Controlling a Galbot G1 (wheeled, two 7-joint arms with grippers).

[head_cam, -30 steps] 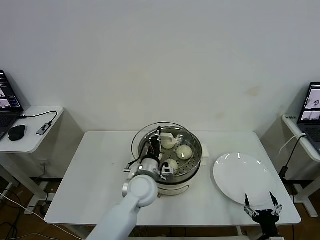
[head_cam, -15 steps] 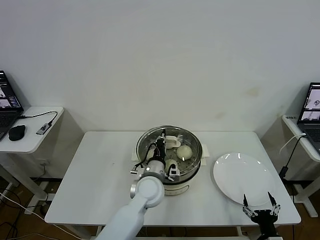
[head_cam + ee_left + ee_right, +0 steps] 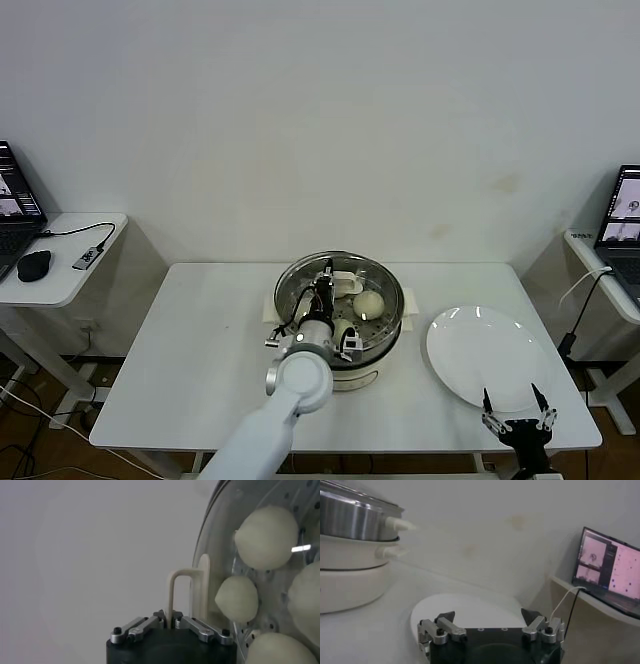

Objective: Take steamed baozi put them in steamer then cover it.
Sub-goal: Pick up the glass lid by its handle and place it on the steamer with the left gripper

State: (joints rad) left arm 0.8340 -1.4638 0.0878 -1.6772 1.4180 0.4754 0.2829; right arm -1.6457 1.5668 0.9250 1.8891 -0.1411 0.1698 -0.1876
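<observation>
Steamer point(image 3: 340, 345) sits near the centre of the white table point(image 3: 190, 340), steel pot on a white base. All positions below taken from the steamer.

Cover point(image 3: 385, 290): glass lid lying on top of the steamer, rim lined up with the pot rim as far as the head view shows. Its cream-white handle point(image 3: 187, 592) stands over the middle of the pot.

Left end effector point(image 3: 169, 621): directly above the steamer's centre, arm reaching in from the near side. Fingers pinched together on the cover's handle; the wrist view shows the handle's loop rising straight out from between them.

Steamed baozi point(image 3: 266, 536): inside the steamer, under the glass. Four pale domes seen through the lid in the left wrist view, resting on the perforated tray. Head view shows one clearly point(image 3: 369, 302), the others partly hidden by the arm.

White plate point(image 3: 485, 355): to the right of the steamer, near but not touching.

Right end effector point(image 3: 517, 420): well to the right of the steamer, past the near edge of the plate, at the table's front edge. Fingers spread apart, holding nothing.
</observation>
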